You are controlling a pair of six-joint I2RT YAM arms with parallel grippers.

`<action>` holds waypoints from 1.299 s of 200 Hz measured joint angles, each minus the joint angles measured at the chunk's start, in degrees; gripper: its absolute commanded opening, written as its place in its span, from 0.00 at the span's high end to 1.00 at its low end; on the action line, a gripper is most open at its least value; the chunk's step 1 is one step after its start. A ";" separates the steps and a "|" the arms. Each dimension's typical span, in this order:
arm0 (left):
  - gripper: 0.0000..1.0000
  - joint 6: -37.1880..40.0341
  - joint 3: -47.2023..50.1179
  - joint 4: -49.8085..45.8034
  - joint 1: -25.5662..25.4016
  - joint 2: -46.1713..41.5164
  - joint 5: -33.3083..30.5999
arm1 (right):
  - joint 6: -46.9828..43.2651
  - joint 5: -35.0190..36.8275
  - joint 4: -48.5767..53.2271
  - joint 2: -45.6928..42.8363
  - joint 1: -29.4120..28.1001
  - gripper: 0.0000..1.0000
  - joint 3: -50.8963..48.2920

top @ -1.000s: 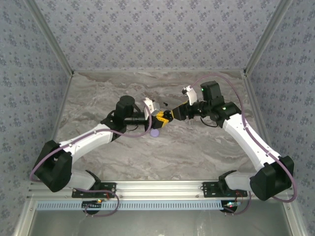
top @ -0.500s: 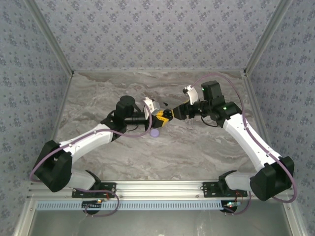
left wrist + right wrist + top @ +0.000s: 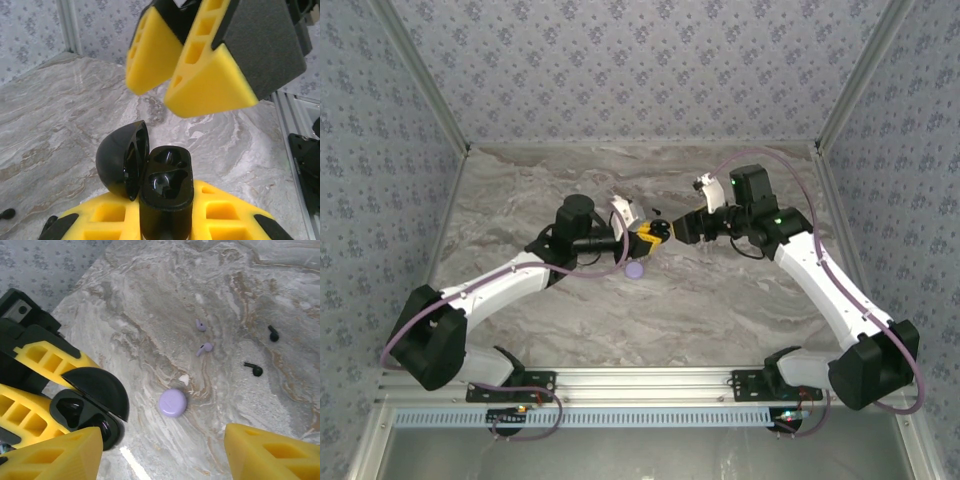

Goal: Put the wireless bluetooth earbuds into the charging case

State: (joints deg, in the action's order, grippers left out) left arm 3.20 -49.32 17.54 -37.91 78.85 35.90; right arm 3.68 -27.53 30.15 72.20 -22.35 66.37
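My left gripper (image 3: 165, 222) is shut on a black charging case (image 3: 166, 186) and holds it upright above the table. Its domed lid (image 3: 121, 161) is flipped open to the left, and both wells look empty. In the right wrist view the case (image 3: 86, 416) sits at the lower left. My right gripper (image 3: 162, 460) hovers close above it, open, with nothing between its yellow fingers (image 3: 210, 75). Two black earbuds (image 3: 273, 333) (image 3: 254, 369) lie on the marble at the right. The two grippers meet mid-table, left (image 3: 642, 238) and right (image 3: 667, 231).
A closed round lavender case (image 3: 172, 402) lies on the marble below the grippers, also seen in the top view (image 3: 635, 269). Two lavender earbuds (image 3: 200, 325) (image 3: 204, 348) lie beyond it. Patterned walls close the table (image 3: 720, 310) at the back and sides.
My right gripper's jaws have spread wider and it has backed off slightly from the case. The left arm and the case have stayed put.
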 measured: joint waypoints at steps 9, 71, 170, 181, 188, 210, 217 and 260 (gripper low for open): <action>0.84 -0.48 0.02 0.00 0.28 0.00 -0.66 | 0.37 1.03 0.04 0.44 0.44 0.32 0.00; 0.85 -2.14 4.52 0.22 0.83 -2.01 -2.78 | 3.17 2.73 0.00 8.92 3.37 0.35 0.02; 0.85 -4.20 7.93 3.26 0.83 -5.35 2.34 | 5.75 0.55 -1.64 31.91 4.48 0.38 12.96; 0.85 -4.20 8.28 3.21 0.83 -6.43 2.40 | 6.01 0.57 -1.57 34.56 4.39 0.38 14.78; 0.85 -4.17 8.46 3.15 0.83 -7.10 2.40 | 6.14 0.70 -1.51 36.06 4.26 0.41 15.98; 0.85 -4.15 8.52 2.69 0.83 -8.92 2.38 | 6.78 1.51 -0.90 40.48 3.61 0.44 20.33; 0.84 -4.15 8.59 2.40 0.83 -9.49 2.36 | 6.97 1.92 -0.59 41.68 3.26 0.44 21.68; 0.85 -4.15 9.86 0.63 0.83 -12.57 1.95 | 7.65 5.88 2.69 48.30 1.03 0.49 29.73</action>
State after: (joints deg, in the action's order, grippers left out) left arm -0.95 -39.46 18.17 -37.08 66.28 37.85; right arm 11.33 -21.65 32.84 120.51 -21.32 96.09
